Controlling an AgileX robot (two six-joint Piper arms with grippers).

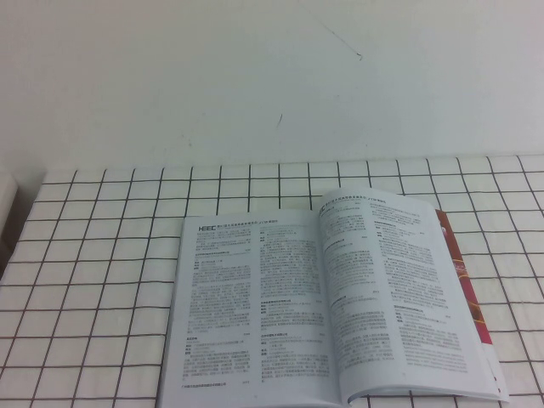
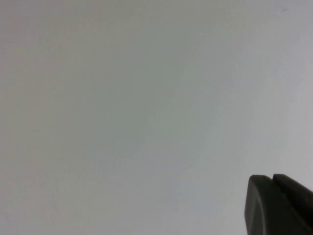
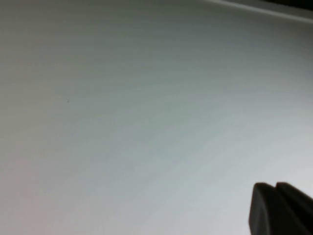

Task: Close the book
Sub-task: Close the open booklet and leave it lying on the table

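Note:
An open book [image 1: 331, 302] lies flat on the checked tablecloth [image 1: 93, 255], right of centre and close to the near edge. Both pages carry dense printed text, and its red cover [image 1: 463, 280] shows along the right side. Neither arm appears in the high view. In the left wrist view my left gripper [image 2: 272, 178] shows only as two dark fingertips pressed together against a plain pale surface. My right gripper [image 3: 275, 187] looks the same in the right wrist view, shut with nothing between the tips. The book appears in neither wrist view.
A white wall [image 1: 272, 76] rises behind the table's far edge. A pale object [image 1: 5, 200] sits at the far left edge of the table. The cloth's grid runs bare to the left of the book.

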